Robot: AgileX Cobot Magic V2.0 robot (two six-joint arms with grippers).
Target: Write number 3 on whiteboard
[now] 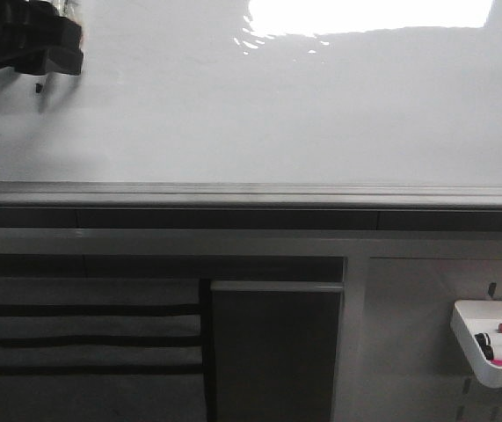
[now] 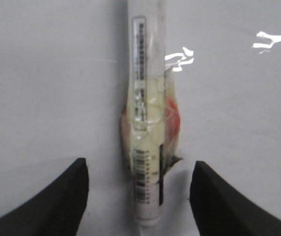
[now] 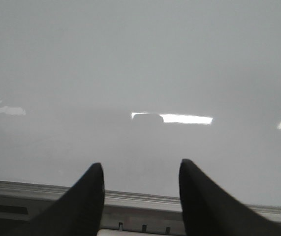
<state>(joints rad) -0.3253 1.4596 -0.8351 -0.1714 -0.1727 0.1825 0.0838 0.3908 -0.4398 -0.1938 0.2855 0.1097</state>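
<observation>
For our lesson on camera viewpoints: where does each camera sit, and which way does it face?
Front view: faces the whiteboard; the left arm shows top left.
Left wrist view: looks past the left pincer at a marker against the board.
Right wrist view: looks past the right pincer at bare board.
All share the whiteboard.

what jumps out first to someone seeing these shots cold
The big glossy whiteboard fills nearly every view, blank where it shows, with a bright glare patch at its top edge in the front view. The left gripper sits at the board's upper left, a taped white marker fixed between its spread jaws and pointing at the board. Low on the right hangs a small white marker tray.
</observation>
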